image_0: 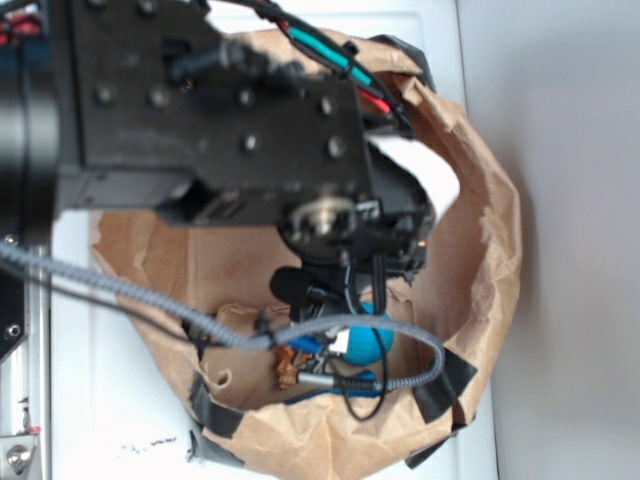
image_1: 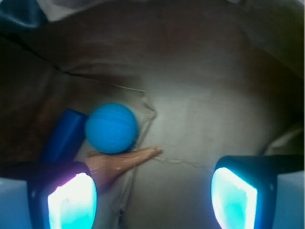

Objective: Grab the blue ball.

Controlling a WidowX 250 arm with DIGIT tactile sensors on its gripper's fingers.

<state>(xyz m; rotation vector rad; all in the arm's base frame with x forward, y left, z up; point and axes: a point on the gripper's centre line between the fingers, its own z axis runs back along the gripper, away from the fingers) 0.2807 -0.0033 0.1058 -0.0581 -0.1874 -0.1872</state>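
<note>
Inside a crumpled brown paper bag (image_1: 214, 95): small matte teal-blue ball (image_1: 111, 128), touching a dark blue flat-sided block (image_1: 64, 136) and an orange-brown spiral seashell (image_1: 121, 161). Gripper (image_1: 152, 195) spread wide, grasping nothing.

The small matte teal-blue ball (image_1: 111, 128) lay on the creased floor of the crumpled brown paper bag (image_0: 480, 250), hemmed on two sides: a darker blue elongated object (image_1: 63, 136) touched its left, and an orange-brown pointed seashell (image_1: 121, 161) lay just beneath it. The ball's top and right stood unblocked, with bare paper stretching rightward. The gripper (image_1: 152, 193) hung with fingers spread wide; its left finger (image_1: 71, 200) sat over the shell's thick end.
</note>
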